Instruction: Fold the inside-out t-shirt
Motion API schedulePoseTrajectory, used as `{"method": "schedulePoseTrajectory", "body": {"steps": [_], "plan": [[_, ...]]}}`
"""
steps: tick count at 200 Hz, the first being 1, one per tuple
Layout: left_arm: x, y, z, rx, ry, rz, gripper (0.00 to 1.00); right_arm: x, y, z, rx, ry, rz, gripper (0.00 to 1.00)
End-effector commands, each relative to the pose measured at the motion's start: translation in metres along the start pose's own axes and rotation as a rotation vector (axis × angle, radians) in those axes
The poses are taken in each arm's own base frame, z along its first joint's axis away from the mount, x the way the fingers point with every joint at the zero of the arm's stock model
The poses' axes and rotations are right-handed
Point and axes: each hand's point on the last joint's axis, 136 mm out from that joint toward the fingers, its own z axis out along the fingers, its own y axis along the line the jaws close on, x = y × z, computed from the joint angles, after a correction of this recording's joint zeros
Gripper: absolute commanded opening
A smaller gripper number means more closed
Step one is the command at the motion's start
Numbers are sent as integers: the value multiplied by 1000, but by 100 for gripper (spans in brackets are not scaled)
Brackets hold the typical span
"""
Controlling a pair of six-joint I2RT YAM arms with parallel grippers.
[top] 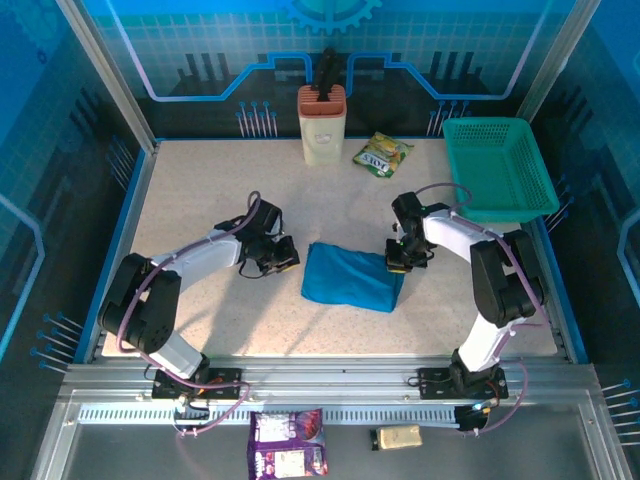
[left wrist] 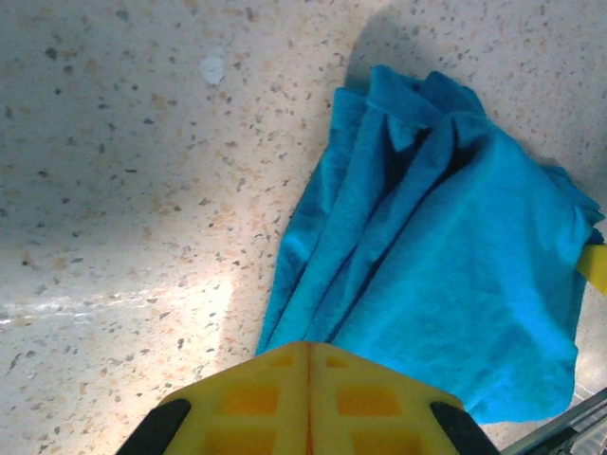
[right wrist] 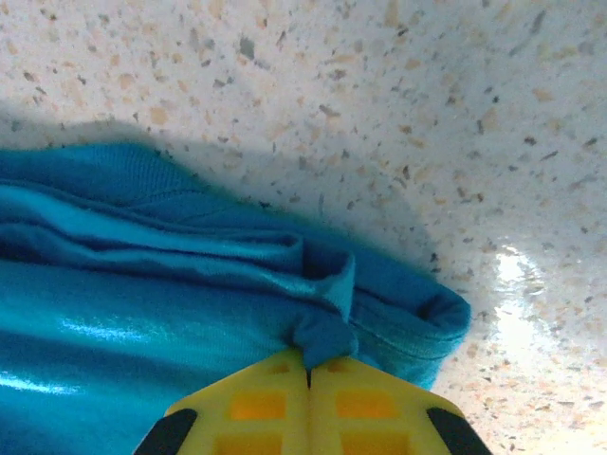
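On table (top: 200, 190), 1 blue t-shirt (top: 350, 278): R jaws pinching its edge, L jaws clenched empty nearby

- Your top camera sits high above the near edge and looks down on the whole table (top: 200, 190) from far away.
- Your left wrist camera looks down at the table from close up.
- Your right wrist camera looks down from even closer.
- All three views share the blue t-shirt (top: 350, 278) on the table.
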Motion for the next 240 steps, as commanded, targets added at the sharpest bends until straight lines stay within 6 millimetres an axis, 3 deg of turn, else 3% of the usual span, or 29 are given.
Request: {"method": "schedulePoseTrajectory", "body": {"steps": [1, 26, 45, 60, 97, 122, 140, 168, 207, 220, 240], "plan": [[-6, -19, -4, 51, 12, 39, 8, -11, -4, -5, 12, -48, -9, 0], [-2, -39, 0, 73, 35, 87, 8, -10, -3, -10, 14, -43, -13, 0], [2, -56, 4, 76, 51, 127, 8, -8, -5, -29, 68, -59, -34, 20], [7, -69, 10, 84, 67, 151, 8, -4, 1, -49, 76, -77, -60, 27], [5, -74, 30, -3, 75, 191, 6, 27, 51, -75, -89, -39, -123, 32], [-9, -64, 38, -106, 44, 221, 5, 57, 93, -67, -275, 47, -152, 32], [-19, -61, 42, -155, 34, 241, 5, 70, 104, -55, -330, 90, -148, 32], [-28, -52, 55, -222, 47, 257, 5, 83, 85, -23, -285, 132, -101, 32], [-30, -24, 83, -331, 98, 252, 4, 105, 14, 28, -1, 181, -45, 32], [-28, -17, 92, -350, 114, 248, 4, 109, 7, 33, 27, 194, -41, 32], [-32, -16, 92, -366, 100, 255, 4, 109, 11, 27, 4, 188, -41, 32]]}}
